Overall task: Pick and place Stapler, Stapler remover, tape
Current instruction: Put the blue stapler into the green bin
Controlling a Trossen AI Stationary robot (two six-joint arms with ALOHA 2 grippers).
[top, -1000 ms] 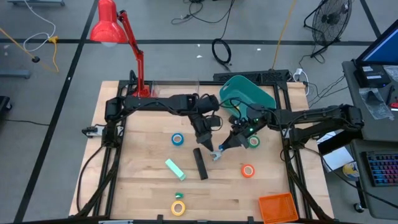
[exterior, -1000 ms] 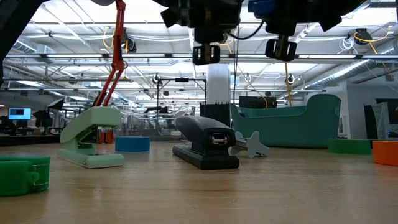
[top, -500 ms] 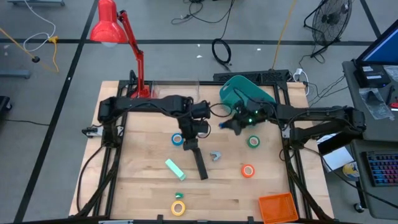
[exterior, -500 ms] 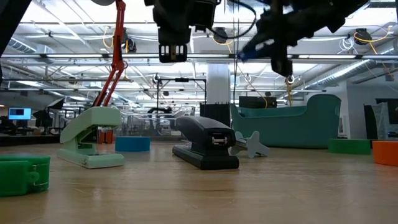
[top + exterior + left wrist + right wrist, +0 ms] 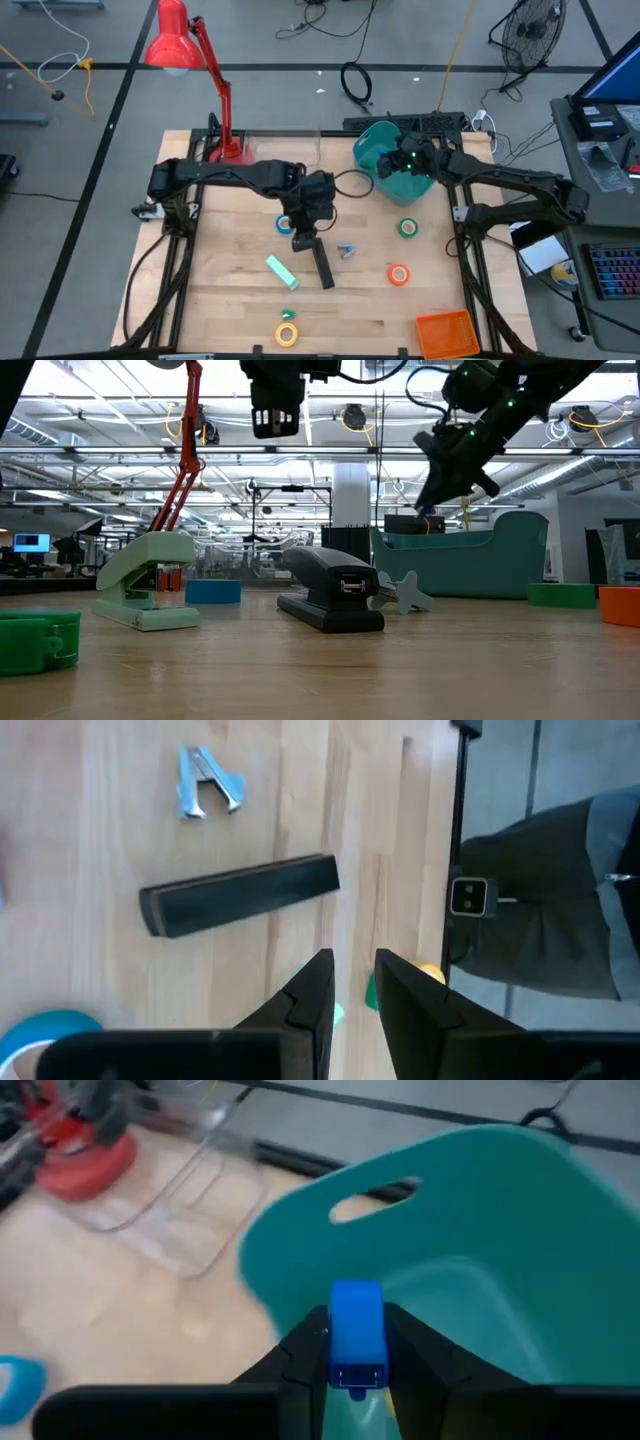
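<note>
Your right pincer (image 5: 357, 1342) has carried its clamped blue block (image 5: 356, 1332) over the teal bin (image 5: 385, 150) for dropping, while your left pincer (image 5: 350, 988), slightly apart, hovers near the stapler (image 5: 240, 895).

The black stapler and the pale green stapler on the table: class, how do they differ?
The black stapler is a long dark bar; the pale green stapler is shorter and light. In the low view the black stapler lies shut and low, the green one gapes open, taller. Both rest free on the wooden table.

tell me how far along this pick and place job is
Done: something yellow binned. In hand: right gripper holds a small blue block over the teal bin. Left: black stapler, staple remover, four tape rolls; left gripper hovers empty by the stapler.
</note>
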